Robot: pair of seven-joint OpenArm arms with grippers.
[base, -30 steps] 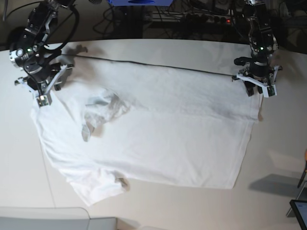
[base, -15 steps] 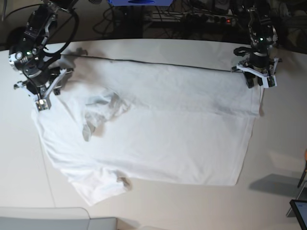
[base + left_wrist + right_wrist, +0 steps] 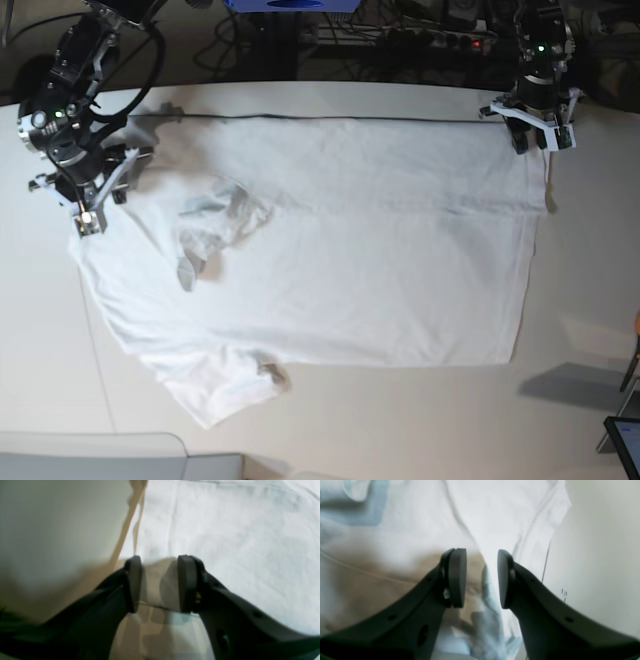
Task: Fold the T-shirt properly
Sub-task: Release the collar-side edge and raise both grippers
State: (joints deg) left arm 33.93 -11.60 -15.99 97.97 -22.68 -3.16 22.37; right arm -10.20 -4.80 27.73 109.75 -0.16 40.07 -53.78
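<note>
Two dark pads (image 3: 185, 580) of the left gripper (image 3: 160, 560) stand a little apart with a shaded strip of white cloth filling the gap between them, so it looks clamped on a corner of the T-shirt (image 3: 360, 260) at the hem end. The right gripper (image 3: 481, 552) also shows parted pads with cloth beneath and between them at the shoulder end, but whether it is pinching or only hovering I cannot tell. Outward from there, the shirt lies spread across the pale table (image 3: 400, 430), its far edge drawn into a straight line between the two arms, a rumpled patch near the collar and one sleeve curled at the near corner. This appears to be the straightening step before any fold. Next, probably, the far edge must be laid down flat or carried over toward the near edge, both arms moving evenly so the line does not skew. Compared with a second ago, the left gripper has drawn back toward the table's far side, and the far edge, then slanting, now runs level.
</note>
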